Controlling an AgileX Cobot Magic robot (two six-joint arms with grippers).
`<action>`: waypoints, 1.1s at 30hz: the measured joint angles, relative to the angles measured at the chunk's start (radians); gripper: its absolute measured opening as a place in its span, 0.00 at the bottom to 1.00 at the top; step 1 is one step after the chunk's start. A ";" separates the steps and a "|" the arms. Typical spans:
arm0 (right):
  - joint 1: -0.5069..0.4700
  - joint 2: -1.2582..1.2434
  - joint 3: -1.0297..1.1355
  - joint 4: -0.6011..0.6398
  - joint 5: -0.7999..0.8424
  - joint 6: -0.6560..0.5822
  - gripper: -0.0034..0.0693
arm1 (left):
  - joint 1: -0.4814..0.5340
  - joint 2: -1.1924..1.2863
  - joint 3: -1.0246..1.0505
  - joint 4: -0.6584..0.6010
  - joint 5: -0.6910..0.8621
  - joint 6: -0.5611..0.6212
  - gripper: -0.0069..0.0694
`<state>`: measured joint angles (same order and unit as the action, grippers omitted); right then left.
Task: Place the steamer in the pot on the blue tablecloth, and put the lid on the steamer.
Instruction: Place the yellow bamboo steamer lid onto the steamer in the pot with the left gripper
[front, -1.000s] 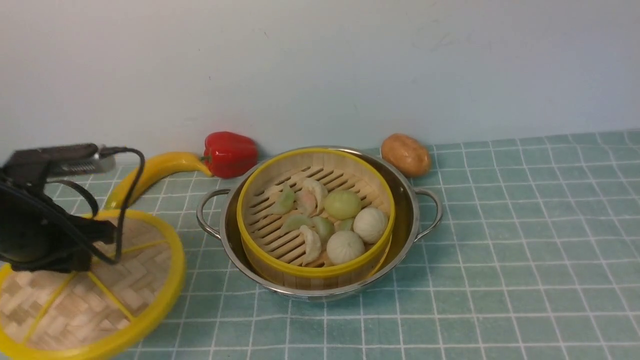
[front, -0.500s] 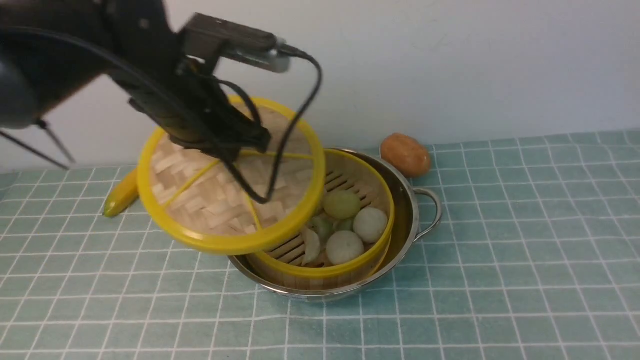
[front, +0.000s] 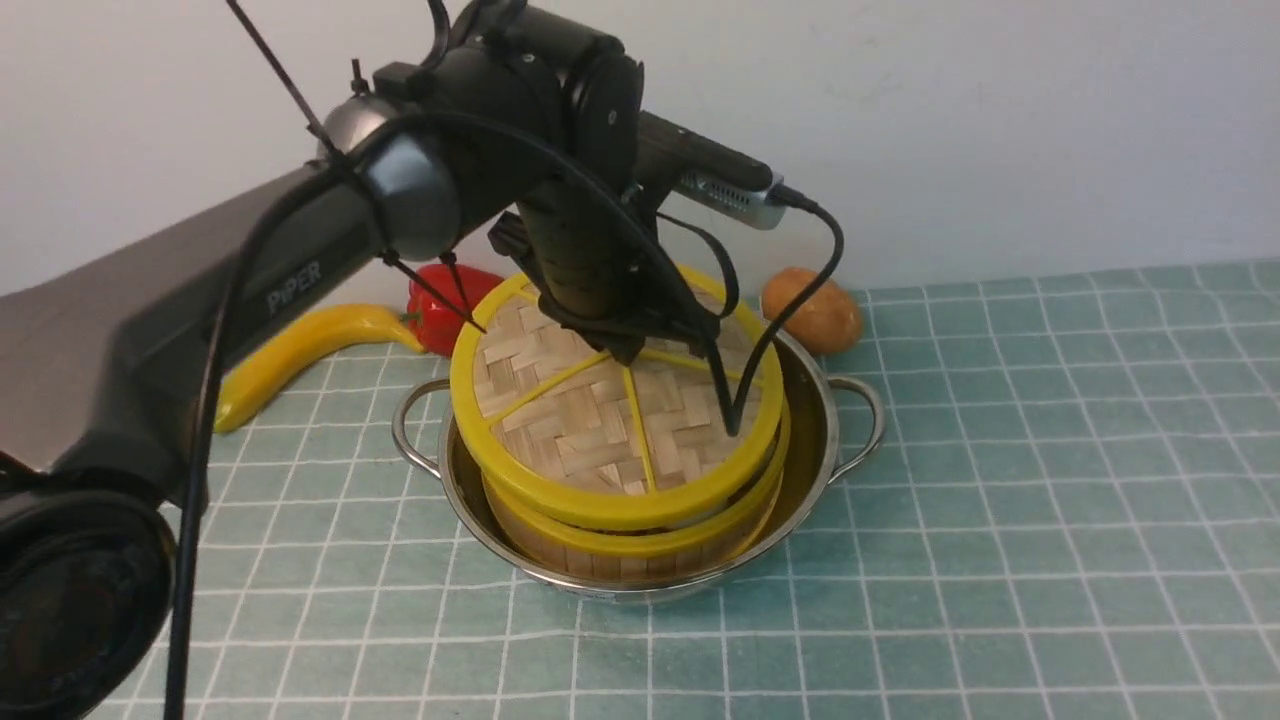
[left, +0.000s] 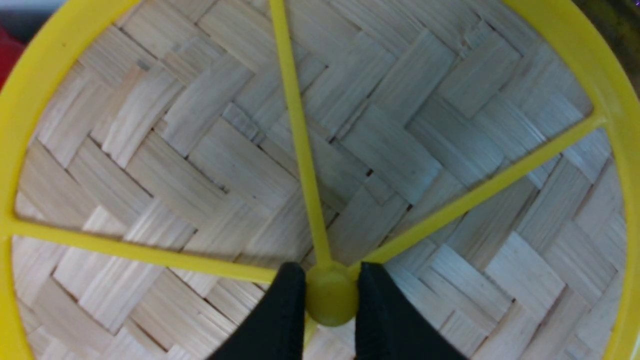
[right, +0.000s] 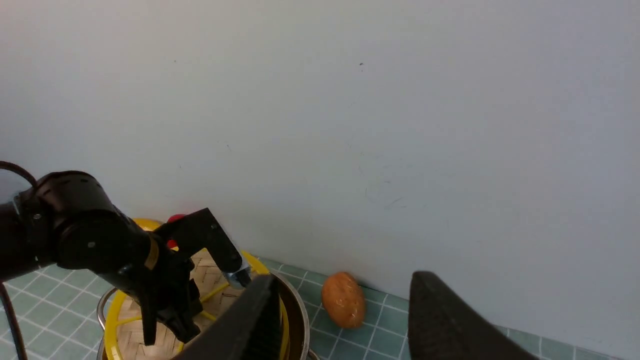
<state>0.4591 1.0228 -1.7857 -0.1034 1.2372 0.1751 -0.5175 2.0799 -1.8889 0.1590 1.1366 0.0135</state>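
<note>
The pot (front: 812, 430) stands on the blue tablecloth (front: 1000, 500) with the steamer (front: 640, 545) inside it. The lid (front: 600, 430) lies over the steamer and hides its inside; only the steamer's front rim and wall show beneath. Whether the lid rests fully on it I cannot tell. My left gripper (front: 625, 350) comes down from above and is shut on the lid's yellow centre hub (left: 331, 295), a black finger on each side. The woven lid (left: 400, 150) fills the left wrist view. My right gripper (right: 345, 285) hangs open and empty, up to the right of the pot (right: 296, 310).
Against the wall behind the pot lie a yellow banana (front: 300, 350), a red pepper (front: 440, 290) and a brown potato (front: 812, 310). The left arm stretches in from the lower left over the cloth. A cable loops down onto the lid.
My left arm has carried the lid from low at the left, up and to the right, then down over the steamer. The pot and steamer have not moved.
</note>
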 joint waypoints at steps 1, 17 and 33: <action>0.000 0.000 0.001 0.000 0.000 0.000 0.55 | 0.000 0.003 0.000 0.001 0.003 0.000 0.25; 0.000 0.000 0.001 0.000 0.000 0.001 0.55 | 0.000 0.019 0.000 -0.036 -0.027 0.000 0.25; 0.000 0.000 0.001 -0.001 0.000 0.001 0.55 | 0.000 0.019 0.000 -0.028 -0.012 -0.005 0.25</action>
<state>0.4591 1.0228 -1.7849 -0.1046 1.2372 0.1759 -0.5175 2.0987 -1.8893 0.1308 1.1245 0.0083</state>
